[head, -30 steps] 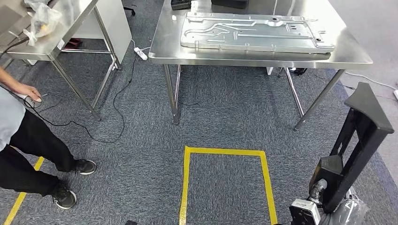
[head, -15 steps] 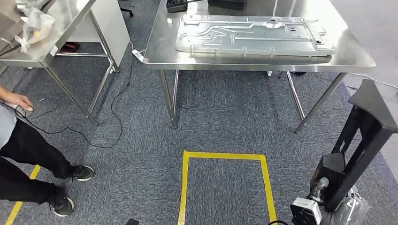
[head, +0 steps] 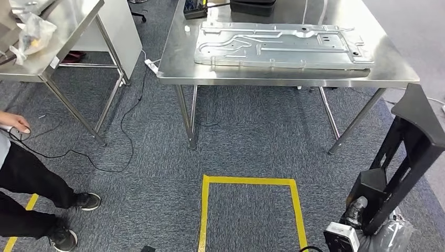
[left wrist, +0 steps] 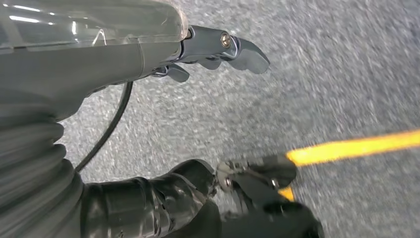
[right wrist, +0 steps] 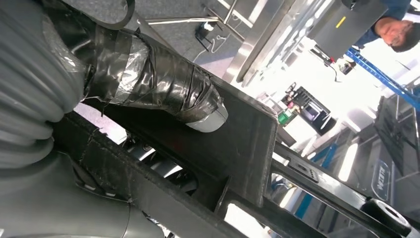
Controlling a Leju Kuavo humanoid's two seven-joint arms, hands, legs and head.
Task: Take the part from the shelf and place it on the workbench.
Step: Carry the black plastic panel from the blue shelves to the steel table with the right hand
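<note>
A person (head: pixel 21 178) stood far out on the left hand's side, one hand (head: pixel 16 122) on a cabled device. The side desk (head: pixel 57 44) beyond carried a crumpled bag (head: pixel 31 31). The left hand (left wrist: pixel 218 54) hung over the carpet (left wrist: pixel 346 74) near the yellow tape (left wrist: pixel 356 146), fingers spread and holding nothing, probably because the load needed just one hand.

Ahead of both hands, well apart, the desk (head: pixel 273 81) bore a large pressed metal plate (head: pixel 278 44), with dark boxes at its far edge. The taped square (head: pixel 249 210) on the floor between looked like a standing mark for the robot.

The part (head: pixel 404 157), a black angled bracket, rose from the right hand (right wrist: pixel 163 94), whose thumb and fingers clamped its flat bar; carried upright, likely to keep it clear of the legs and ready to set on the desk. It had not yet reached the desk. A blue sign beyond the part bore writing too blurred to read.
</note>
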